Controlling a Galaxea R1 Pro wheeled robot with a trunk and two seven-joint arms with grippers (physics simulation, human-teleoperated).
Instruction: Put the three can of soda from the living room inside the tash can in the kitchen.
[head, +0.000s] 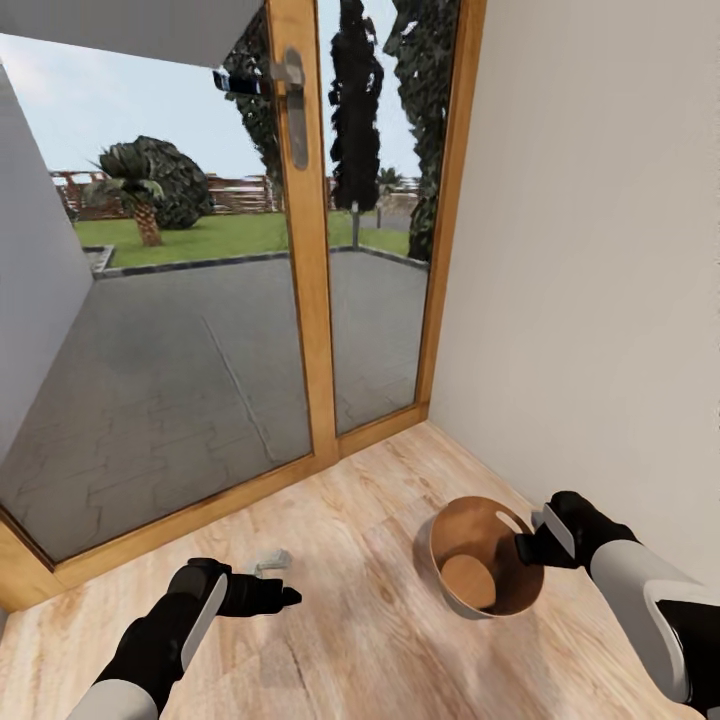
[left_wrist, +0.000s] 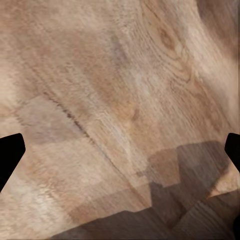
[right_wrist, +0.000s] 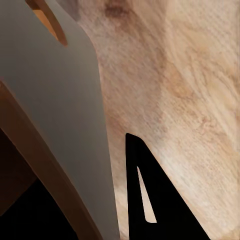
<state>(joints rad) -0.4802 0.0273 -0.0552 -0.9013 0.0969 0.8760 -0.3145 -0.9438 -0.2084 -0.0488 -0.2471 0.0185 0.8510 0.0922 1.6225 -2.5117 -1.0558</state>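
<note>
The trash can (head: 487, 570) is coppery brown inside, its outer wall pale grey (right_wrist: 60, 115). The floor (head: 340, 640) shows light, streaky wood grain. The door frame (head: 305, 250) is honey-coloured wood. Both grippers (head: 285, 596) (head: 528, 548) are black, and the wall (head: 600, 250) is off-white.

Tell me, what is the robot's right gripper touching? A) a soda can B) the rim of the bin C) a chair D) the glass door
B: the right gripper sits at the rim of the bin, whose grey wall runs beside a finger in the right wrist view.
</note>
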